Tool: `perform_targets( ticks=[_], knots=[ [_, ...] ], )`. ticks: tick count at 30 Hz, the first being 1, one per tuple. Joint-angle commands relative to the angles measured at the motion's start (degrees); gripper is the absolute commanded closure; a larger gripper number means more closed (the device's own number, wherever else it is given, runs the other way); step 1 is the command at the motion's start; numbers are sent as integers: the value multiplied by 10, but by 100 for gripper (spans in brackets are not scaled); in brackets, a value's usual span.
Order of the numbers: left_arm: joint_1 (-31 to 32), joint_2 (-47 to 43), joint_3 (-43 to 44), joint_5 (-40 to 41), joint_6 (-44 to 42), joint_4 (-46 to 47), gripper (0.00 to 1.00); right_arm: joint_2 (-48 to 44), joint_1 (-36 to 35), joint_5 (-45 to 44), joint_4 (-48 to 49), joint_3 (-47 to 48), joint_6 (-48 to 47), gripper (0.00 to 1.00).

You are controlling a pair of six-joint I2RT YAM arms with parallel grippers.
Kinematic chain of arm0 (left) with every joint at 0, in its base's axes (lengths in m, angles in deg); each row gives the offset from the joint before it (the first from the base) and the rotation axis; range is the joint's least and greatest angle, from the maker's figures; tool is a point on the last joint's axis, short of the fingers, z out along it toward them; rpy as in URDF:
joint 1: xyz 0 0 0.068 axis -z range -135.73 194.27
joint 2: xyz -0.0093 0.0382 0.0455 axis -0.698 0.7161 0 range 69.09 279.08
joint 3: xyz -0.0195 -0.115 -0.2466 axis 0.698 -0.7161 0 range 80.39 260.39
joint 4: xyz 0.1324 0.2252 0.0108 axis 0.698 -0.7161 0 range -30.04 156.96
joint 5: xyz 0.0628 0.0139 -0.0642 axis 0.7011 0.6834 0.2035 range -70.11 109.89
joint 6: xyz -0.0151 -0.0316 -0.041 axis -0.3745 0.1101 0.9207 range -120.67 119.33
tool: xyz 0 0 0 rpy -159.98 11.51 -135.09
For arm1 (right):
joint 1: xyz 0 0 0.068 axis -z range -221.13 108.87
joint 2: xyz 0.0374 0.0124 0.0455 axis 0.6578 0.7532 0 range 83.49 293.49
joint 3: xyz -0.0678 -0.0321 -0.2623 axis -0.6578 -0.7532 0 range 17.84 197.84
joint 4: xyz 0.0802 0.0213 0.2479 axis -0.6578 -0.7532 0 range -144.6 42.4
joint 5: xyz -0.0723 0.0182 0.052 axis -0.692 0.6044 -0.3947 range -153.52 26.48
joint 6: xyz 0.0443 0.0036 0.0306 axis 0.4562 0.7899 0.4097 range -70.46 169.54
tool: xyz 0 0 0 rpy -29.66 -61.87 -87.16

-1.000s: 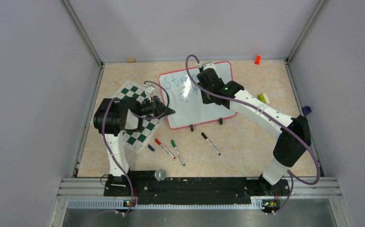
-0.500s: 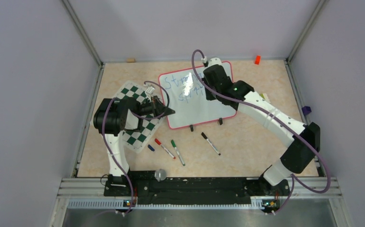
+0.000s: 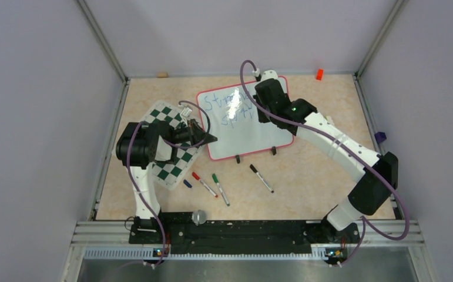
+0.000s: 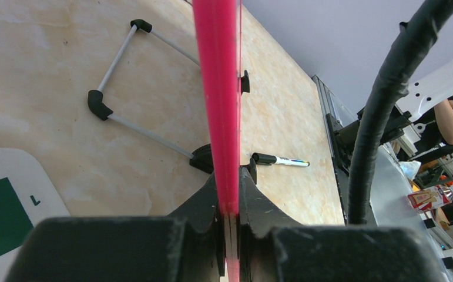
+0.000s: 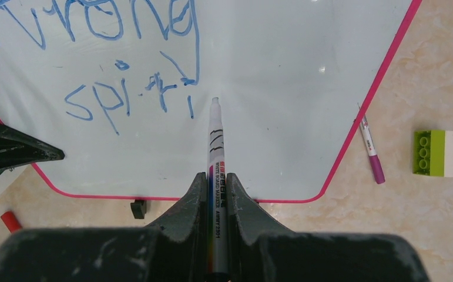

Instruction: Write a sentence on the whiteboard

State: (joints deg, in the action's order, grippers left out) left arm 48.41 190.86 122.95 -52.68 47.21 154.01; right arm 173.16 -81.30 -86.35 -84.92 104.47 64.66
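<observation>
The whiteboard (image 3: 248, 136), white with a red-pink frame, lies at mid-table. Its left edge (image 4: 218, 88) is pinched in my shut left gripper (image 4: 228, 183) (image 3: 210, 138). The sentence (image 3: 224, 101) is blue handwriting, "Strong" over "spirit" (image 5: 124, 98). My right gripper (image 5: 215, 176) (image 3: 263, 114) hangs over the board's right half, shut on a white marker (image 5: 216, 150). The marker's tip points at blank board just right of a short blue stroke after "spirit". I cannot tell whether the tip touches the board.
A green-and-white chessboard mat (image 3: 171, 161) lies under the left arm. Red (image 3: 203, 183), green (image 3: 220, 189) and black (image 3: 261, 178) markers lie in front of the board. A purple marker (image 5: 369, 147) and a green-white brick (image 5: 435, 153) lie to its right. An orange block (image 3: 319, 74) sits at the back.
My right arm has swung right and a little farther back with the marker, baring more of the writing. The left arm and the board have not moved.
</observation>
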Motion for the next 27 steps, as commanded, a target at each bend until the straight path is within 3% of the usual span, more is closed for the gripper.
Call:
perform_targets(
  ticks=[1, 27],
  knots=[
    [-18, -8, -4, 39, -45, 58, 100, -17, 5, -8, 19, 7, -9, 100],
    [-18, -9, -3, 39, -44, 58, 100, 21, 5, 9, 28, 29, -54, 100]
  ],
)
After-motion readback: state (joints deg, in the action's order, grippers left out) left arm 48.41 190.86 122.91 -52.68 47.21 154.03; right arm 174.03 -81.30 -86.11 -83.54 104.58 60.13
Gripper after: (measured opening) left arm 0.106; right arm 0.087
